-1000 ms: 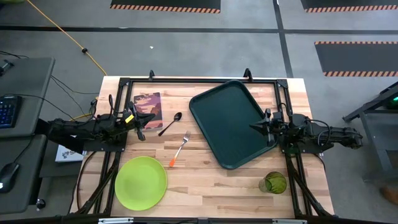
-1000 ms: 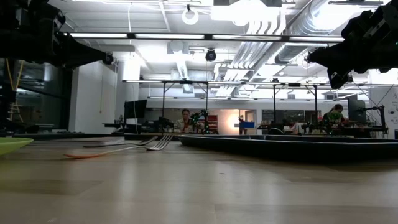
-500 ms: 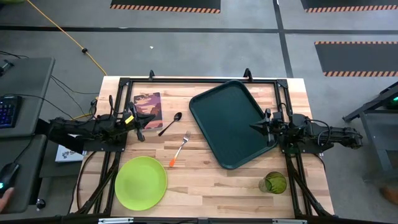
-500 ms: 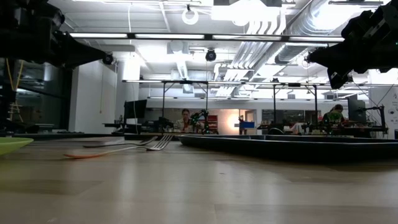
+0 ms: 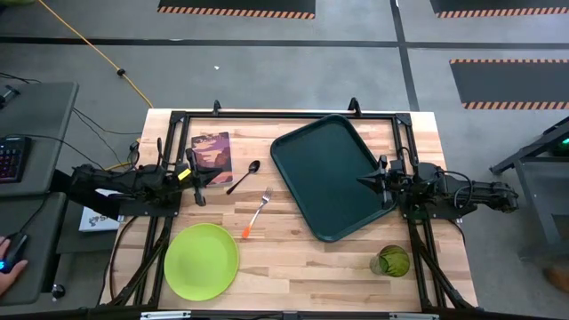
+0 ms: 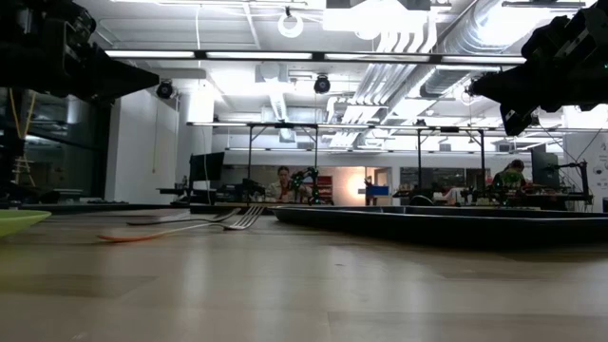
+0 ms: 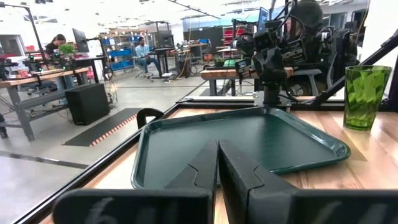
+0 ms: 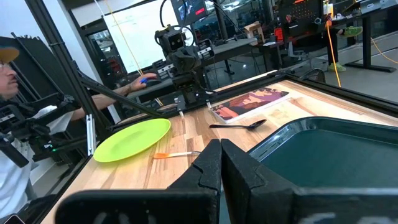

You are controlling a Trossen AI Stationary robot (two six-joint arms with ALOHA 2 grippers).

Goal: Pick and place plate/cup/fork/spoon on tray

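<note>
Item: my left gripper (image 5: 199, 184), fingers pressed together, empty, over the book (image 5: 212, 148).
Spoon (image 5: 244, 175): just beside it on the tray (image 5: 327, 173) side, handle slanting toward the plate (image 5: 202, 260).
Fork (image 5: 256, 213): beyond the spoon.
Right gripper (image 5: 363, 182): clenched, empty, at the tray's edge, farther from both.

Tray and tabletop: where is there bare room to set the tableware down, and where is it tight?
The tray is wholly bare. Open wood lies between the plate and the cup along the near edge. It is crowded between the book and the tray, where the spoon and fork lie.
</note>
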